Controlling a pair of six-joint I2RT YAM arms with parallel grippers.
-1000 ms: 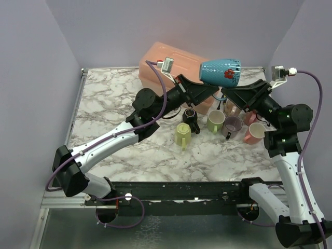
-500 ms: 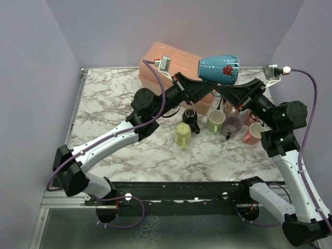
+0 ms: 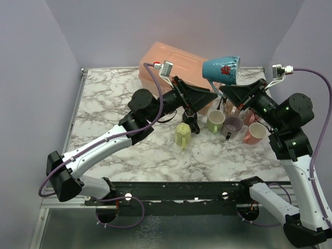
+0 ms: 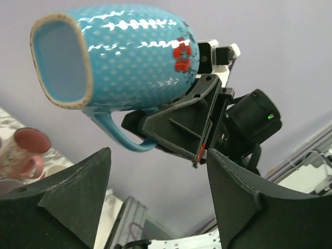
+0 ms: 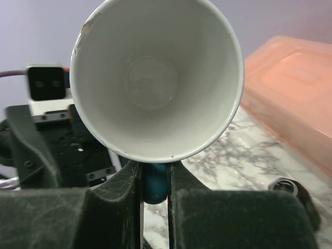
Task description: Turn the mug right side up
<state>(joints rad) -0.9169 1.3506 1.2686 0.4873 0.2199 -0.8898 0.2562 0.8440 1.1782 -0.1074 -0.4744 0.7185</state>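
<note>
The blue dotted mug (image 3: pixel 222 69) with a red flower hangs in the air above the table's back, tilted on its side. My right gripper (image 3: pixel 225 88) is shut on its blue handle (image 5: pixel 154 181), which is pinched between the two pads. The mug's white inside (image 5: pixel 155 78) faces the right wrist camera. My left gripper (image 3: pixel 211 95) stands open just below and left of the mug, touching nothing. In the left wrist view the mug (image 4: pixel 119 57) floats above my spread left fingers (image 4: pixel 78 192), with the right gripper (image 4: pixel 176 124) behind it.
A salmon plastic box (image 3: pixel 171 62) lies at the back. Below the grippers stand several mugs: black (image 3: pixel 190 118), yellow-green (image 3: pixel 182 134), pale green (image 3: pixel 215 121), purple (image 3: pixel 232 125) and pink (image 3: pixel 254 133). Bare marble table (image 3: pixel 109 98) stretches to the left.
The right gripper closed on the mug's handle. The left gripper then let go, opened and dropped back slightly. The mug now tilts more, held by the right arm alone.
</note>
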